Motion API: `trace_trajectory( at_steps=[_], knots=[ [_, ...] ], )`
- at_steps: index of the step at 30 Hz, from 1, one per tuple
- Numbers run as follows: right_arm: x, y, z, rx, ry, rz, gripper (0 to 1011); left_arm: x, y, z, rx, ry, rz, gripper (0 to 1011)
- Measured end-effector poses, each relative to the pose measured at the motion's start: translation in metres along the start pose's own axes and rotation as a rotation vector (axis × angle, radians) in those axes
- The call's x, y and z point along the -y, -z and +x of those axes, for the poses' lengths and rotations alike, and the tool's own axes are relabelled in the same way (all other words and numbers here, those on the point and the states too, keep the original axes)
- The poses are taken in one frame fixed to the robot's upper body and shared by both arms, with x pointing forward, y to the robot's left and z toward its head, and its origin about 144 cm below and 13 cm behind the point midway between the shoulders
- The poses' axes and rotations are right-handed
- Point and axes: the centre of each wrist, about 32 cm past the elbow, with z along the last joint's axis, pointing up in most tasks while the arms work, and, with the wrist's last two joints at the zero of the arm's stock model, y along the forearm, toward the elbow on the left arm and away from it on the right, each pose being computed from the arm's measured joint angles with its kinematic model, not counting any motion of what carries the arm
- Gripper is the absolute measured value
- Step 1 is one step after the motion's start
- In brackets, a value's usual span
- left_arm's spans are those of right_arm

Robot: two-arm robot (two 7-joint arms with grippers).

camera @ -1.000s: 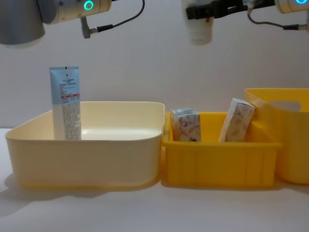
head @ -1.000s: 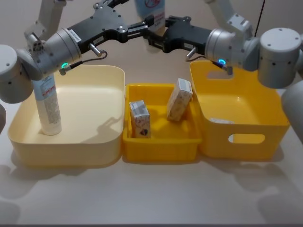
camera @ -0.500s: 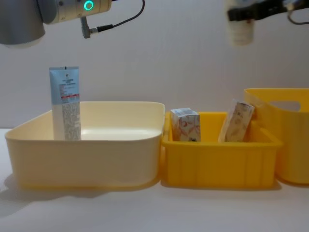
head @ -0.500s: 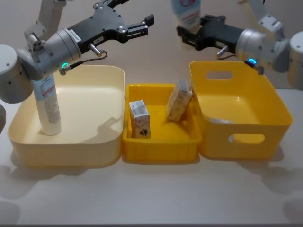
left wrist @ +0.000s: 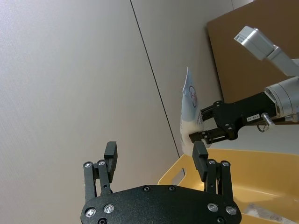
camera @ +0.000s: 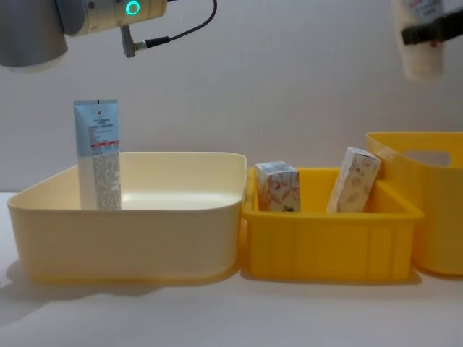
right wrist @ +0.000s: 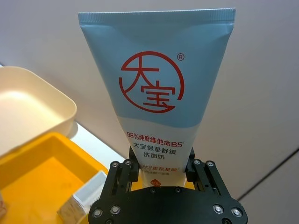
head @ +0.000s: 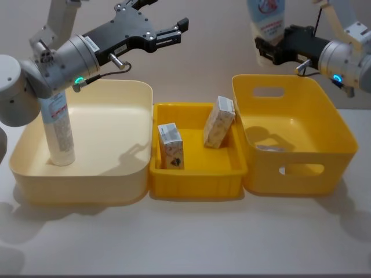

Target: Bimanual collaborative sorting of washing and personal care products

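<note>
My right gripper (head: 271,51) is shut on the lower part of a squeeze tube (head: 266,16), pale blue above and white below with a red mark, held upright over the back left rim of the deep yellow basket (head: 295,174). The right wrist view has the same tube (right wrist: 156,93) standing between the fingers of the right gripper (right wrist: 159,170). My left gripper (head: 177,30) hangs open and empty above the back of the tubs, as the left wrist view confirms (left wrist: 155,156). A second tube (head: 58,130) stands in the cream tub (head: 87,188). Two small cartons (head: 171,146) (head: 219,121) sit in the shallow yellow tray (head: 197,186).
The three containers stand side by side, touching: cream tub on the left, tray in the middle, basket on the right. A pale flat item (head: 269,147) lies on the basket floor. Bare table runs along the front (head: 191,237).
The right gripper has carried the tube to the right, away from the left gripper, to above the basket's back rim. The left gripper has stayed open in place.
</note>
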Motion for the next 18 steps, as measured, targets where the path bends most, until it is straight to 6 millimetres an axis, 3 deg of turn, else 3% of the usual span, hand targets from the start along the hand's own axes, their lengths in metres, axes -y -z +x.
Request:
trace_trajectory(
  at_steps=[18],
  knots=[
    [-0.010, 0.006, -0.017, -0.036, 0.009, -0.203, 531, 0.000, 0.000, 0.000, 0.000, 0.000, 0.000, 1003]
  ],
)
